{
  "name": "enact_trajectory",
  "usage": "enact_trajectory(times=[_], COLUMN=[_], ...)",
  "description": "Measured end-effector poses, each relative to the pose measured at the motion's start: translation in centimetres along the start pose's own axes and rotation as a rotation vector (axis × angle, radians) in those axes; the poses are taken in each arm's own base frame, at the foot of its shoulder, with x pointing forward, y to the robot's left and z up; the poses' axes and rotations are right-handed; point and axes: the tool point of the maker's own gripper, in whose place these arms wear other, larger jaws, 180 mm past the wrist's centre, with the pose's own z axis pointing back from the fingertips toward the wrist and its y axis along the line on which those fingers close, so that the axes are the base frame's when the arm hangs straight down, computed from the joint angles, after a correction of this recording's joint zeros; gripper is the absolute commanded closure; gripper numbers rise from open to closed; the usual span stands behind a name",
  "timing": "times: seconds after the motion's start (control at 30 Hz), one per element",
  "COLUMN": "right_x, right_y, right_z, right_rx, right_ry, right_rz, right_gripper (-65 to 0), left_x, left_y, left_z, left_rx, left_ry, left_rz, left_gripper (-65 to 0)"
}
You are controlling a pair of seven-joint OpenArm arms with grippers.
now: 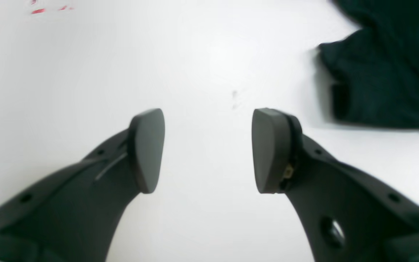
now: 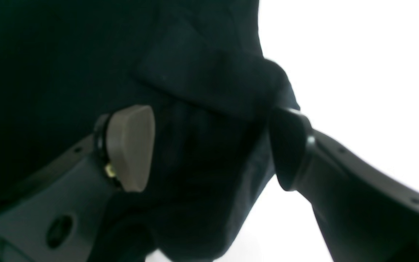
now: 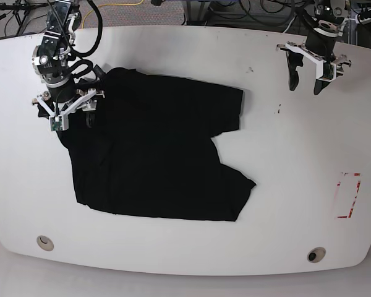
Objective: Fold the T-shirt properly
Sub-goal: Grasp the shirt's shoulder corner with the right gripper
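One T-shirt (image 3: 154, 154), plain black and wrinkled, lies spread on the white tabletop (image 3: 284, 185), occupying the left and centre of the base view; one short sleeve (image 3: 232, 108) points toward the far right of the garment, and the lower hem corner (image 3: 244, 185) reaches toward the tabletop centre. Two arms are present, each with one pincer. No brand, label or legible writing is visible on the shirt. One red rectangular outline mark (image 3: 348, 195) is on the tabletop near the right edge in the base view; no characters can be read in it. Two round holes (image 3: 45, 242) are set in the tabletop near its front edge, one on each side. The right pincer (image 2: 211, 147) is positioned at the far left corner of the shirt, angled downward over the cloth; its jaws are spread apart, with black fabric lying below the pads (image 2: 131, 145), and neither pad visibly clamps the cloth. The left pincer (image 1: 207, 149) is at the far right of the tabletop, well apart from the shirt, pointing downward over bare surface; its jaws are released, with a moderate gap and nothing between them. In the left wrist view, a portion of the shirt appears at the upper right.
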Motion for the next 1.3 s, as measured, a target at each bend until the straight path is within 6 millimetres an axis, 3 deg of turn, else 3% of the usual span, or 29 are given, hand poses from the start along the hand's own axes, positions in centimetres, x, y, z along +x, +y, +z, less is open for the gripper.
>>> enact_trajectory(times=[0.17,0.3,0.43,0.67,0.8,0.97,1.03,1.3], right_x=[2.8,3.1,2.6,4.7,3.2,1.3,-0.2,-3.0], right_y=[-2.1,-3.0,-2.6,-3.2,-4.2,-3.4,-3.4,-3.1], right_z=[-0.2,-0.2,-0.2,-1.6,-3.5,-4.3,-4.5,-4.0], right_rx=[-0.021,-0.002,0.072,0.119,0.101,0.125,0.109,0.103], right_ry=[-0.044,-0.016,0.054,0.047,0.122,0.167,0.211,0.242], right_rz=[0.005,0.000,0.000,-0.017,-0.057,-0.069,-0.051,-0.057], right_gripper=[-47.2,-45.8,-44.8,-44.8,-45.2,-45.0,-44.9,-44.2], left_x=[0.2,0.2,0.5,0.6,0.4,0.5,0.3,0.0], left_y=[0.2,0.1,0.2,0.3,0.1,0.0,0.0,0.1], left_z=[0.0,-0.1,-0.3,-0.3,-0.4,-0.5,-0.5,-0.9], left_rx=[0.009,0.005,0.004,0.004,-0.007,-0.009,-0.012,-0.013], left_ry=[-0.010,-0.009,-0.014,-0.017,-0.005,-0.009,0.003,0.016], left_rz=[0.001,0.000,-0.006,-0.008,-0.025,-0.027,-0.027,-0.032], left_gripper=[-35.7,-35.5,-35.5,-35.6,-35.6,-35.6,-35.5,-35.7])
